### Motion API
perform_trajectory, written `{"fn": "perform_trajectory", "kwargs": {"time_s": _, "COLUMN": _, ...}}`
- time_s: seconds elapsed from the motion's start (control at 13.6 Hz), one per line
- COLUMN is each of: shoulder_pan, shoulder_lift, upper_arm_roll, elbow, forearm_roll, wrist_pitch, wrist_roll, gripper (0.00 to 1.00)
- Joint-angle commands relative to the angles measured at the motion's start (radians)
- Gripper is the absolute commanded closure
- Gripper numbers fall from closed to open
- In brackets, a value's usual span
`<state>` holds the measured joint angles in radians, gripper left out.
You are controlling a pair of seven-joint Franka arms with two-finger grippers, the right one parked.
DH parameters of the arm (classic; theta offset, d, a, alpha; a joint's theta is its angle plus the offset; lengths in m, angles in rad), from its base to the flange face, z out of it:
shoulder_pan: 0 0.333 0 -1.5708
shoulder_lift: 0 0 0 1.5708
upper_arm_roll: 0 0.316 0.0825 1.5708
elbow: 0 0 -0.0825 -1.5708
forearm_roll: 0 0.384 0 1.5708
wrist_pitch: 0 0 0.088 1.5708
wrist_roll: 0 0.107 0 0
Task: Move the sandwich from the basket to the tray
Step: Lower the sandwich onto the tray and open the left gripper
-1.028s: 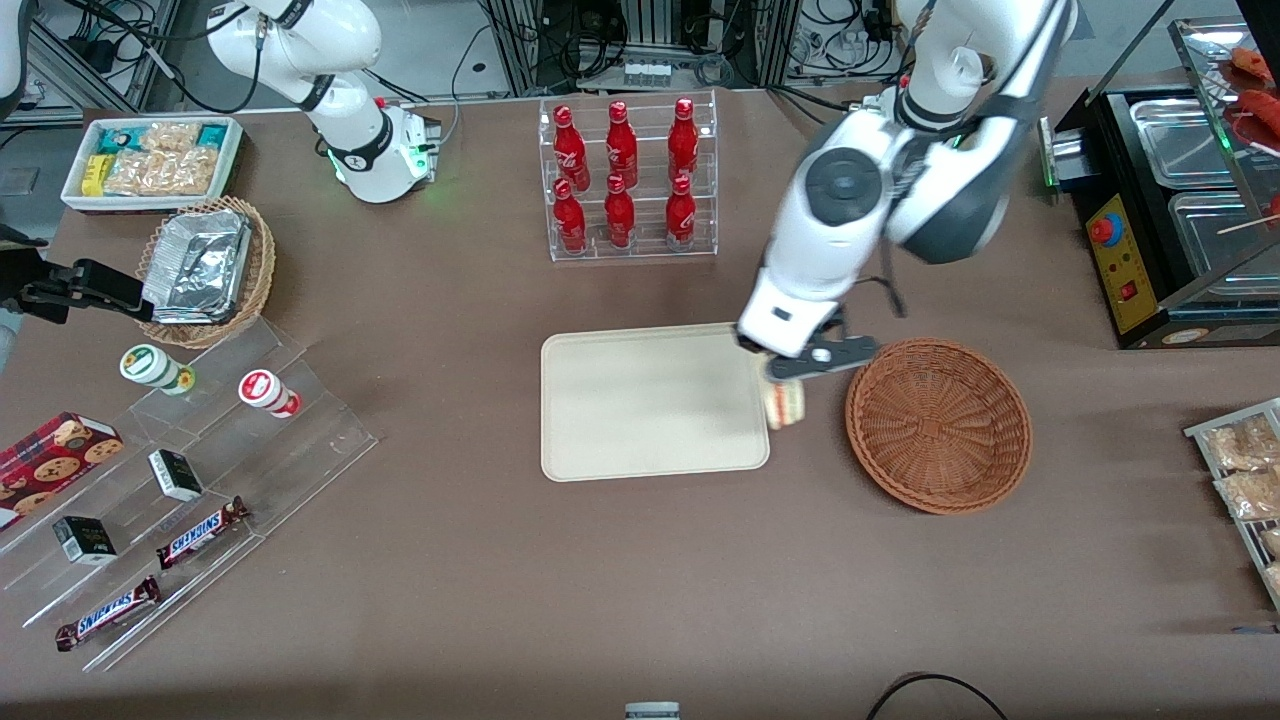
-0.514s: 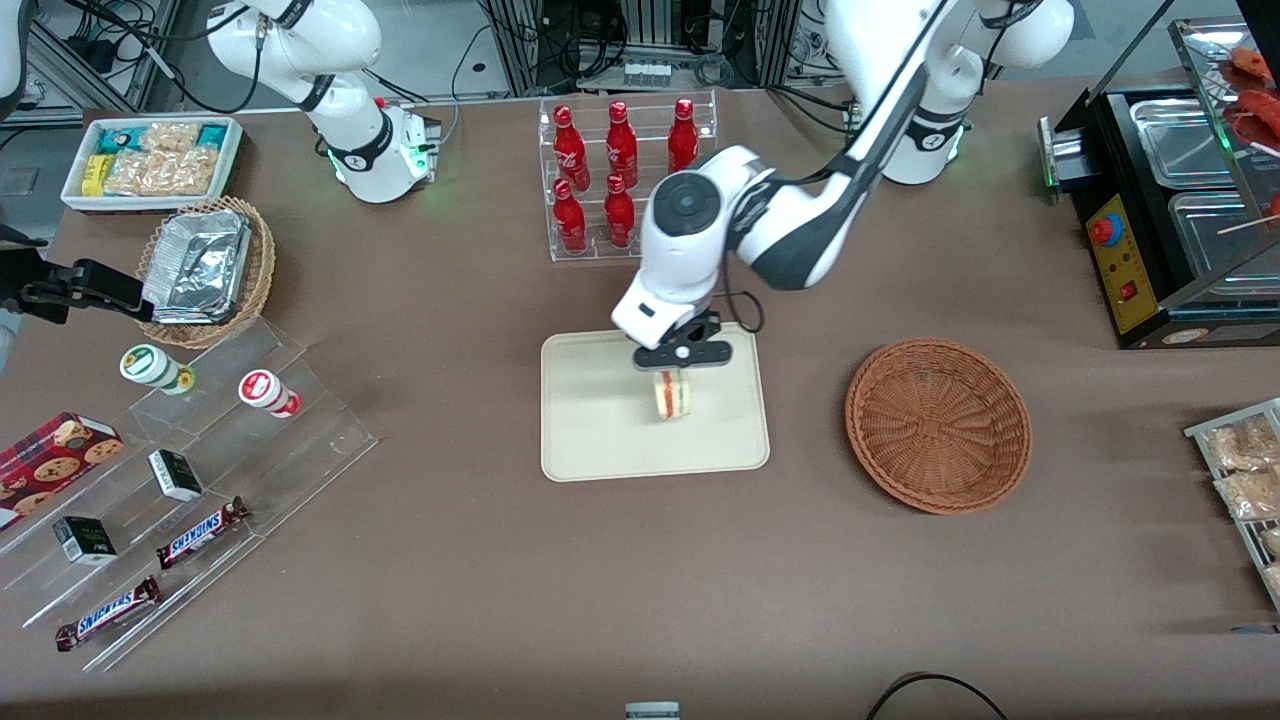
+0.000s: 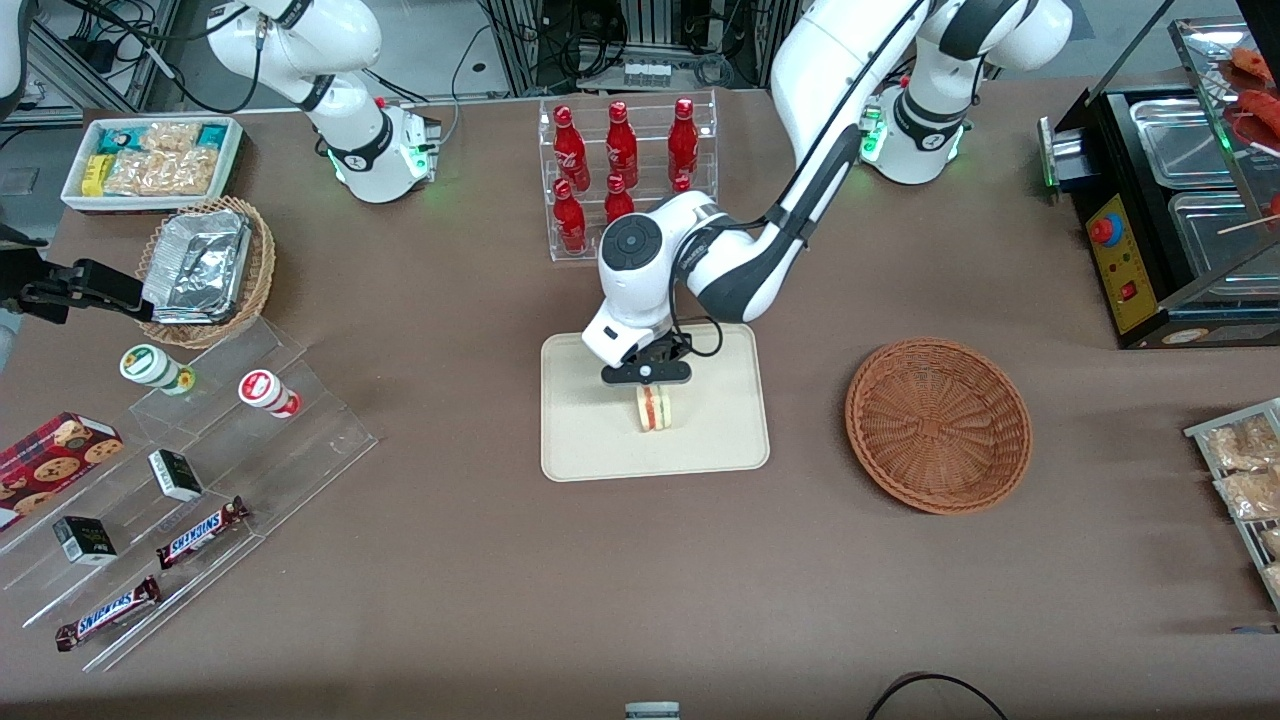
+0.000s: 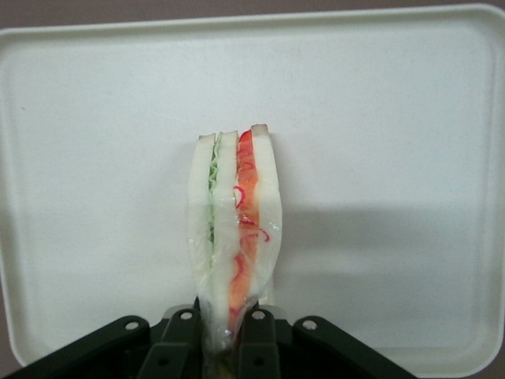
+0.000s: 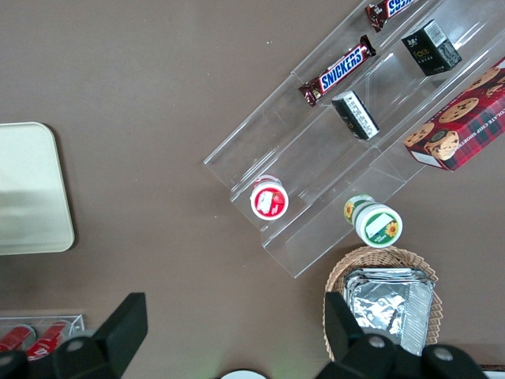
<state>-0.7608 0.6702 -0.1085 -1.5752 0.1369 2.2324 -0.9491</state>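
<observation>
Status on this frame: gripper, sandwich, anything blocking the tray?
Gripper over tray, shut on sandwich. Sandwich edge-up, above tray middle. Basket empty. Nothing in the way.

The left arm reached from its base down over the tabletop, wrist bent downward. Its hand [image 3: 652,384] pointed straight down, fingers [image 4: 186,335] closed together, pinching the sandwich [image 4: 234,237] upright between them.

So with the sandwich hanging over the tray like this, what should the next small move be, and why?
Probably lower a little and open. The gripper is shut on the sandwich, held edge-down over the middle of the tray; the basket is empty.
</observation>
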Motion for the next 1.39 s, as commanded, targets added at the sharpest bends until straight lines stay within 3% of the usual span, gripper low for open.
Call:
{"fn": "perform_trajectory", "kwargs": {"time_s": 0.0, "shoulder_pan": -0.018, "shoulder_lift": 0.023, "upper_arm_roll": 0.015, "elbow": 0.034, "forearm_roll": 0.021, "wrist_pitch": 0.001, "wrist_roll": -0.020, "gripper": 1.00}}
{"fn": "perform_trajectory", "kwargs": {"time_s": 0.15, "shoulder_pan": -0.018, "shoulder_lift": 0.026, "upper_arm_roll": 0.015, "elbow": 0.034, "forearm_roll": 0.021, "wrist_pitch": 0.003, "wrist_roll": -0.020, "gripper": 1.00}}
{"fn": "perform_trajectory", "kwargs": {"time_s": 0.22, "shoulder_pan": -0.018, "shoulder_lift": 0.026, "upper_arm_roll": 0.015, "elbow": 0.034, "forearm_roll": 0.021, "wrist_pitch": 0.003, "wrist_roll": -0.022, "gripper": 0.89}}
{"fn": "perform_trajectory", "kwargs": {"time_s": 0.29, "shoulder_pan": -0.017, "shoulder_lift": 0.025, "upper_arm_roll": 0.016, "elbow": 0.034, "forearm_roll": 0.021, "wrist_pitch": 0.001, "wrist_roll": -0.020, "gripper": 0.24}}
{"fn": "perform_trajectory", "kwargs": {"time_s": 0.37, "shoulder_pan": -0.017, "shoulder_lift": 0.023, "upper_arm_roll": 0.018, "elbow": 0.034, "forearm_roll": 0.021, "wrist_pitch": 0.000, "wrist_roll": -0.020, "gripper": 0.00}}
{"fn": "perform_trajectory", "kwargs": {"time_s": 0.73, "shoulder_pan": 0.001, "shoulder_lift": -0.095, "upper_arm_roll": 0.026, "elbow": 0.034, "forearm_roll": 0.006, "wrist_pitch": -0.077, "wrist_roll": -0.026, "gripper": 0.00}}
{"fn": "perform_trajectory", "kwargs": {"time_s": 1.32, "shoulder_pan": 0.210, "shoulder_lift": -0.440, "upper_arm_roll": 0.024, "elbow": 0.021, "forearm_roll": -0.042, "wrist_pitch": -0.454, "wrist_roll": 0.001, "gripper": 0.00}}
